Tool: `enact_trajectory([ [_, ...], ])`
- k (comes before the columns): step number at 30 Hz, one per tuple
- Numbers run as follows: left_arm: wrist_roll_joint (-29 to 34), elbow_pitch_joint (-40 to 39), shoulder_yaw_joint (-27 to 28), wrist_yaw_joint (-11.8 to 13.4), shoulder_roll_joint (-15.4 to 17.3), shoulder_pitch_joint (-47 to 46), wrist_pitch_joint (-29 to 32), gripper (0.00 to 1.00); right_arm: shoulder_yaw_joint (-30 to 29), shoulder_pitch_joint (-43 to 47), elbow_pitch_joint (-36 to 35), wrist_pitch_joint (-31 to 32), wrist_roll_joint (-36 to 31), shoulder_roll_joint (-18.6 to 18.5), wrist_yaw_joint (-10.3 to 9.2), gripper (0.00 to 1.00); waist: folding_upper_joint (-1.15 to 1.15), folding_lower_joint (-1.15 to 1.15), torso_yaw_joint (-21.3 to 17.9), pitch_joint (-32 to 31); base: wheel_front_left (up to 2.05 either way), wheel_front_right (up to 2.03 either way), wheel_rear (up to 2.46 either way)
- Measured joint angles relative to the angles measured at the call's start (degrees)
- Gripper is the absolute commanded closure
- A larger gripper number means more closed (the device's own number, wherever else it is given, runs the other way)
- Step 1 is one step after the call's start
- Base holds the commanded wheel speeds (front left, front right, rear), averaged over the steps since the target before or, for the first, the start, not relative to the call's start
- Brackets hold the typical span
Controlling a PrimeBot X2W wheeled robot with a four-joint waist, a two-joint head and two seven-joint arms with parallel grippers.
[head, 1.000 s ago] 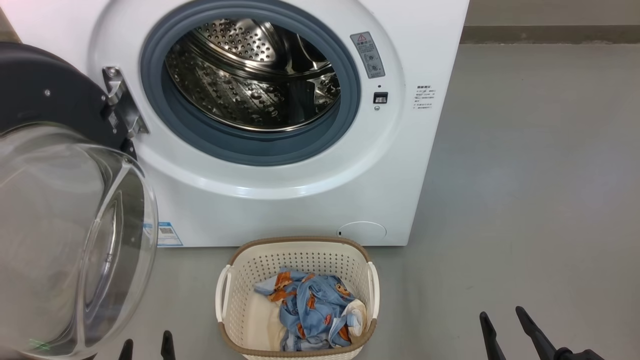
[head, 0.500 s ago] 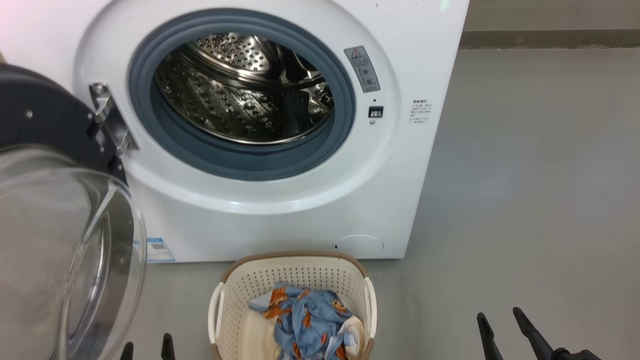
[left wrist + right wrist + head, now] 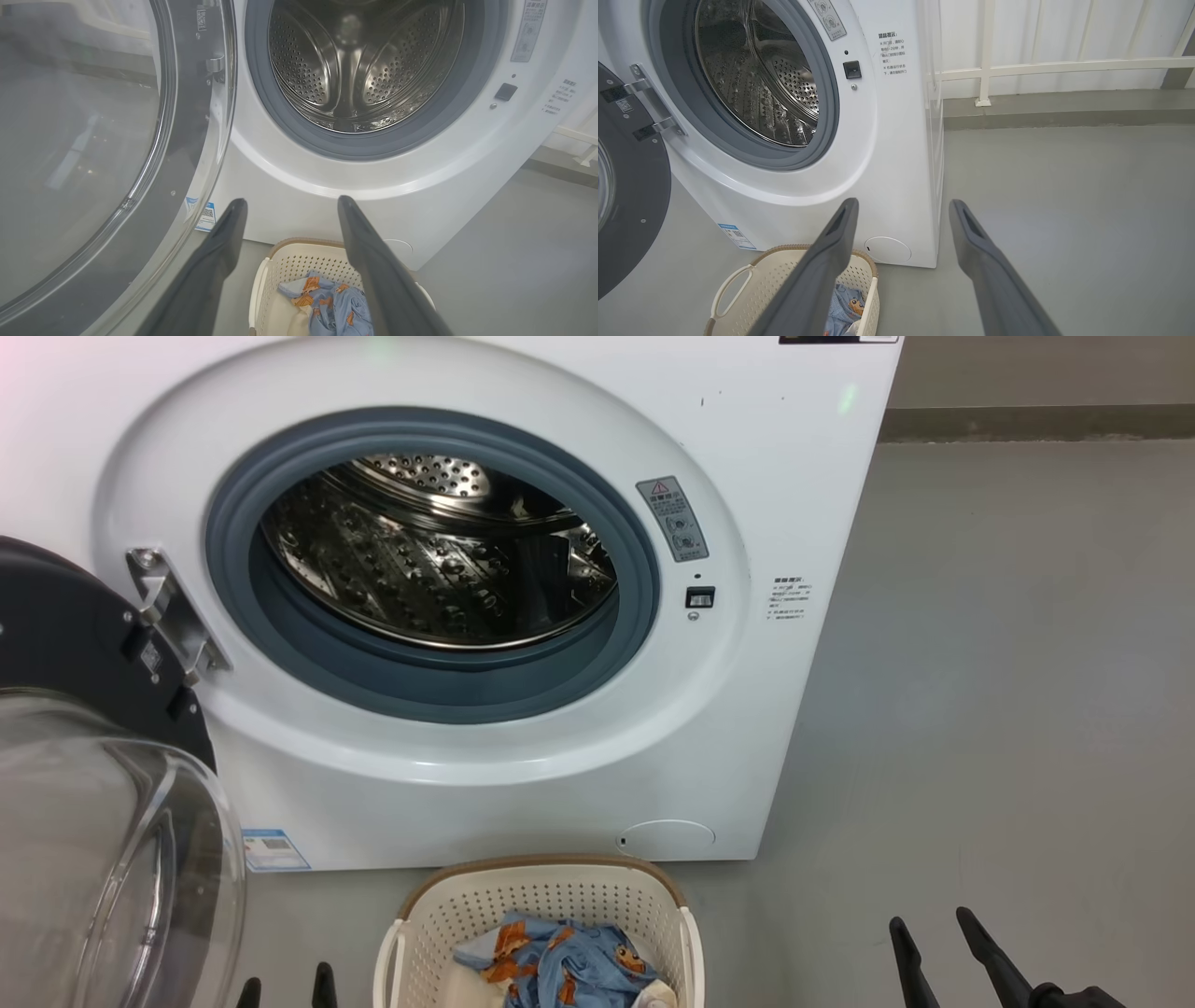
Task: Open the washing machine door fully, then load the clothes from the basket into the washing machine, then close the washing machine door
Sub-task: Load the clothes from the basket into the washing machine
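1. The washer (image 3: 485, 803) takes up the upper head view. Its mouth is uncovered, showing the grey seal (image 3: 439, 686) and the steel drum (image 3: 429, 560).
2. The door (image 3: 65, 625) is swung out at 9 o'clock of the mouth, hanging on its metal hinge (image 3: 173, 616). Its glass bowl (image 3: 93, 859) bulges toward the camera at 8 o'clock of the head view.
3. The basket (image 3: 537, 905) stands on the grey floor (image 3: 980, 709) at 6 o'clock of the washer, near its front, and is cut by the view's bottom edge.
4. The clothes (image 3: 560, 966) lie inside the basket: blue fabric with orange figures on top, and cream cloth at its 9 o'clock.
5. The left gripper (image 3: 285, 985) shows its tips at 7 o'clock of the head view, between the glass bowl and the basket. Its jaws are released, spread wide and empty. In the left wrist view the fingers rise above the basket, apart from the clothes.
6. The right gripper (image 3: 931, 921) is at 5 o'clock of the head view, over bare floor, with the basket well apart at its 9 o'clock. Its jaws are released and hold nothing.
7. A blue sticker (image 3: 274, 849) sits at 7 o'clock on the washer's front, and the latch socket (image 3: 700, 597) is at 3 o'clock of the mouth.
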Motion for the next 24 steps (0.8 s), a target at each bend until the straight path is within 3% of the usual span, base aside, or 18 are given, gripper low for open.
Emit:
enact_trajectory([
  [11, -0.05, -0.03, -1.58, -0.15, 0.01, 0.00, 0.00, 0.00, 0.46, -0.54, 0.38, 0.00, 0.01, 0.03, 0.00, 0.00, 0.00, 0.00, -0.38, 0.54, 0.00, 0.00, 0.00],
  [15, 0.00, 0.49, -3.31, -1.27, 0.02, -0.18, -0.02, 0.00, 0.97, -1.16, 0.35, 0.00, 0.02, 0.14, 0.01, 0.00, 0.00, 0.00, -0.96, 1.76, 0.00, 0.00, 0.00],
  [24, 0.89, 8.54, -7.20, -2.68, 0.03, -7.98, 1.24, 0.00, 2.71, -5.89, -0.10, 0.00, 1.15, 0.25, 0.00, 0.00, 0.00, 0.00, -3.06, 7.75, 0.00, 0.00, 0.00],
])
